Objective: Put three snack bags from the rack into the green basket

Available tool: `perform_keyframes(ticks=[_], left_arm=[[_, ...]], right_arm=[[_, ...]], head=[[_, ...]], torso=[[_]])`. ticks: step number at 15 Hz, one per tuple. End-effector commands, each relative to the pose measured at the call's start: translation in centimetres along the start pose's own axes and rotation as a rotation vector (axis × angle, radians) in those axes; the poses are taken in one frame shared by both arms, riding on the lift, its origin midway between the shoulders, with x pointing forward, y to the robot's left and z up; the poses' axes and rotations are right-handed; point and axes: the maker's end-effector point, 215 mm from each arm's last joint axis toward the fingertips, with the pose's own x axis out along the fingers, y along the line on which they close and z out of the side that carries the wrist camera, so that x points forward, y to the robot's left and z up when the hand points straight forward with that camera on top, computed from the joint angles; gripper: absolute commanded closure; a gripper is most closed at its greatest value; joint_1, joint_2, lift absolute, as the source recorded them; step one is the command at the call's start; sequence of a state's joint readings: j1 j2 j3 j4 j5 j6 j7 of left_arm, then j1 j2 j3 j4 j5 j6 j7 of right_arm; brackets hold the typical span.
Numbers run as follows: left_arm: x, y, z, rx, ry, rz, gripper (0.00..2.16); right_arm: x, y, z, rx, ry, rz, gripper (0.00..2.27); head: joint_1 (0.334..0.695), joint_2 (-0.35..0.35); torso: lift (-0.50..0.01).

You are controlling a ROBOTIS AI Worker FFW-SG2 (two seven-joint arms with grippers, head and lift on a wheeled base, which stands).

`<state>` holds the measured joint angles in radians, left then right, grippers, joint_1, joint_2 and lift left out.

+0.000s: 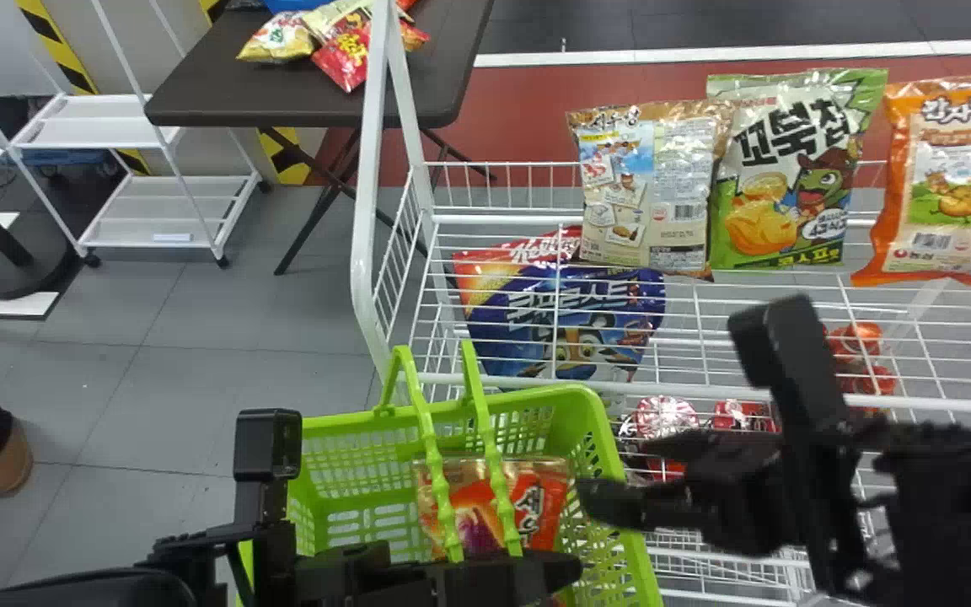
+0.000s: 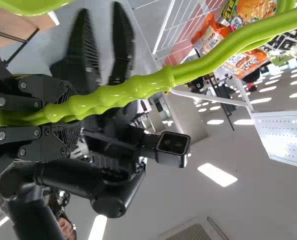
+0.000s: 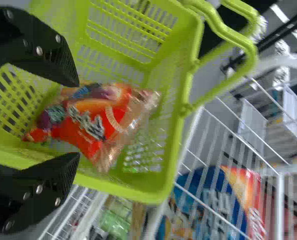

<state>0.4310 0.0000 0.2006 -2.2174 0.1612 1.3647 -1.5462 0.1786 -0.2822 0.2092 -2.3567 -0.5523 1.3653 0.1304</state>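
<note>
A red snack bag lies inside the green basket. Above the basket, the left gripper has its fingers closed on the handles; at its right rim, the right gripper's fingers are wide apart, holding nothing.

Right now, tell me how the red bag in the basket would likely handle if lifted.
The red bag would probably flex and sag rather than stay stiff: its thin film is creased and crinkles at one end. Its glossy surface suggests it could slip under a loose grip. Being a snack bag with a bulging middle, it is likely light for its size.
</note>
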Motion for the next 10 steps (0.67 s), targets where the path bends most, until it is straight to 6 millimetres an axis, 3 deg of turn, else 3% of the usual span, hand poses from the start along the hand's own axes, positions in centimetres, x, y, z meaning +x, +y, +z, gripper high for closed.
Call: perform_keyframes(ticks=[1,6,8,10], left_arm=[[0.2,-0.1,0.0,-0.001,0.000,-0.004,2.15],[0.1,-0.2,-0.2,-0.007,0.001,-0.003,2.15],[0.2,-0.2,-0.3,-0.014,0.002,-0.004,2.15],[0.3,-0.2,-0.5,-0.014,0.006,-0.007,2.15]], right_arm=[[0.1,-4.7,4.1,0.004,-0.117,-0.089,0.04],[0.9,-11.5,12.4,-0.066,-0.351,-0.245,0.04],[2.3,-13.6,16.1,-0.134,-0.452,-0.312,0.04],[4.4,-14.6,17.8,-0.158,-0.487,-0.332,0.04]], head=[[0.695,0.064],[0.695,-0.031],[0.695,-0.043],[0.695,-0.044]], torso=[[0.000],[0.000],[0.000],[0.000]])
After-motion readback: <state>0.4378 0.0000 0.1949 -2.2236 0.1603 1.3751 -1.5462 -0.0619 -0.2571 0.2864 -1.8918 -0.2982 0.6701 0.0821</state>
